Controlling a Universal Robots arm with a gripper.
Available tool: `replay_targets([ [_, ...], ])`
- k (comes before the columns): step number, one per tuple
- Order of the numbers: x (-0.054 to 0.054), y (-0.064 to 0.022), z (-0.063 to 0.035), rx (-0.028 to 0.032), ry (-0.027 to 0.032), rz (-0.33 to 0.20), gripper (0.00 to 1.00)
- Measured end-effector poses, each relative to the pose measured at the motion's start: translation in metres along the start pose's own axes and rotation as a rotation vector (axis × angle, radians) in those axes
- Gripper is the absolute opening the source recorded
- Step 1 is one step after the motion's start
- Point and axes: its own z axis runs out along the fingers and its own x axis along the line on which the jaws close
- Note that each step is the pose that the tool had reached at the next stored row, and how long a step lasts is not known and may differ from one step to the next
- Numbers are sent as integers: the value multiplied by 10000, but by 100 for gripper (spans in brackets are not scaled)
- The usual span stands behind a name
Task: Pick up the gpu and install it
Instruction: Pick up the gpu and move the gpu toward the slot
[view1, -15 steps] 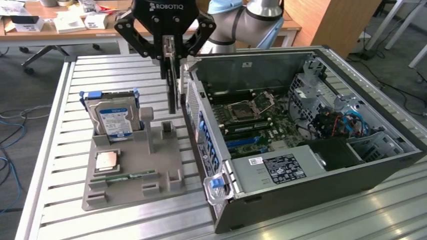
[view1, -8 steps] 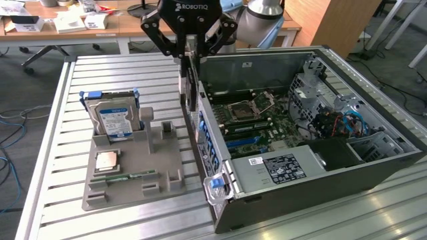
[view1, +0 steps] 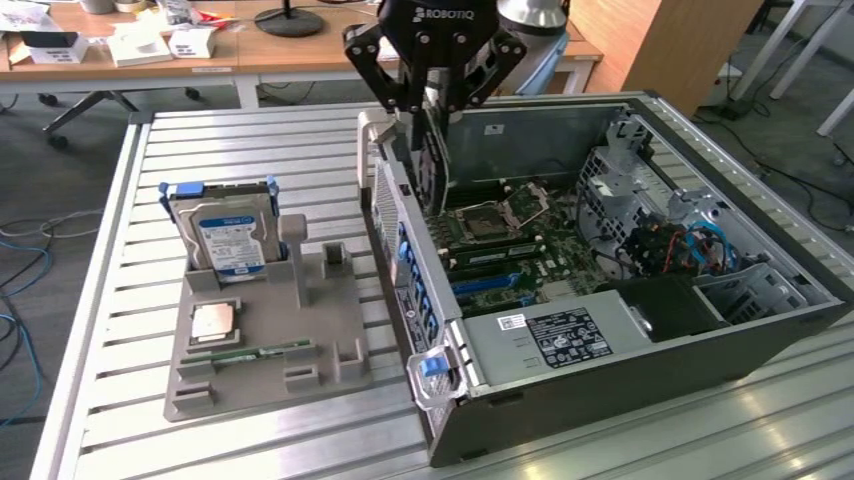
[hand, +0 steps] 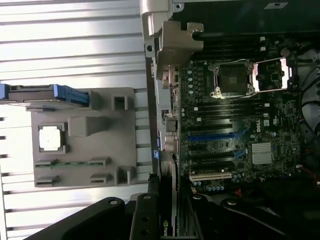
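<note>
Slatted metal desk, office furniture behind; end effector closed narrowly on the upper edge of the gpu; the card hangs upright, edge-down, over the open computer case beside its rear wall, judged not yet seated; this orientation presumably presents the connector to the motherboard slots; case lies open-side-up toward the desk's edge on the exterior view's right; grey fixture tray toward the opposite edge holds hard drive, processor and memory stick.
</note>
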Motion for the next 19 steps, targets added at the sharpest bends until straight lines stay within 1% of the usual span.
replay_targets([
  [11,-501,47,14,-32,5,-35,26],
  [19,-861,80,26,-44,9,-83,26],
])
